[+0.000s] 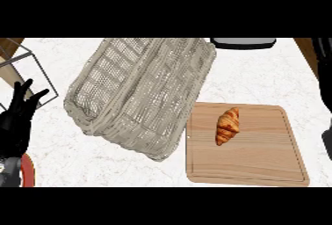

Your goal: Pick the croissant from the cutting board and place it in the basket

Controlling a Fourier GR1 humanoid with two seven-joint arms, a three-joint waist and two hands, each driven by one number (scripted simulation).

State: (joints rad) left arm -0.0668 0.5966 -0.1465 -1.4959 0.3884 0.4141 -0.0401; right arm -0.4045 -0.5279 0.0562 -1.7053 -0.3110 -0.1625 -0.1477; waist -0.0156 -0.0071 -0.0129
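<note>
Lying on the board, the croissant sits just right of the basket. Left robot hand rests spread at the bench's left edge.

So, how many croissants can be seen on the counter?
1. The croissant lies on the cutting board, in its upper left part, right of the basket. Another could be hidden inside the basket.

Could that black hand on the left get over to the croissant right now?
Probably not easily: the left hand rests open at the far left edge, and the big wicker basket lies between it and the croissant on the cutting board.
</note>
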